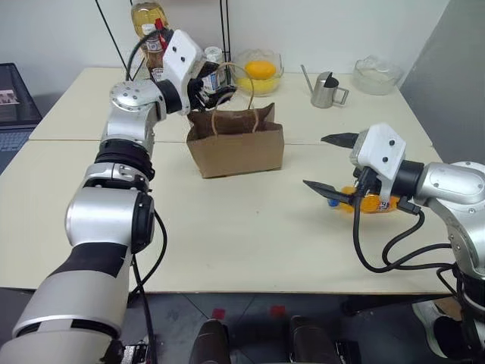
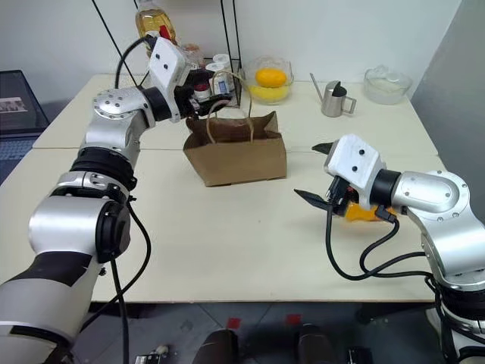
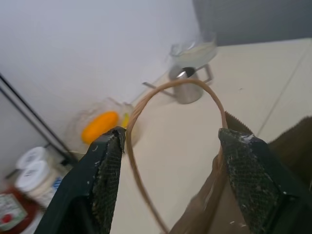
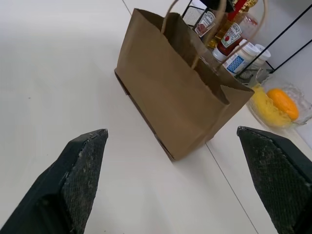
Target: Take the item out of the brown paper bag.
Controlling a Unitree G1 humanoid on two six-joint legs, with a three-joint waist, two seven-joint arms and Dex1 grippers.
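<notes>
Bottle (image 1: pixel 371 202) lies on its side on the table (image 1: pixel 250 235), out of the bag (image 1: pixel 236 144) and well to the robot's right of it. Long axis runs roughly left-right across the table. Cap end (image 1: pixel 333 202) points toward the bag side; the orange body runs away under the right arm. Partly hidden by the right gripper (image 1: pixel 327 162).

Right gripper: fingers spread wide, holding nothing, hovering well above the table. Neither finger touches the bottle.

Bag stands upright mid-table, mouth open, handles up.

Left gripper (image 1: pixel 221 85): raised above the bag's rear edge, fingers apart. In the left wrist view one handle loop (image 3: pixel 170 97) arches between the two fingers (image 3: pixel 105 170); nothing clamped.

Behind the bag: glass bowl (image 1: pixel 258 72) with yellow fruit, metal pitcher (image 1: pixel 327 89), second glass bowl (image 1: pixel 377 74), rack of condiment bottles (image 2: pixel 204 76).
</notes>
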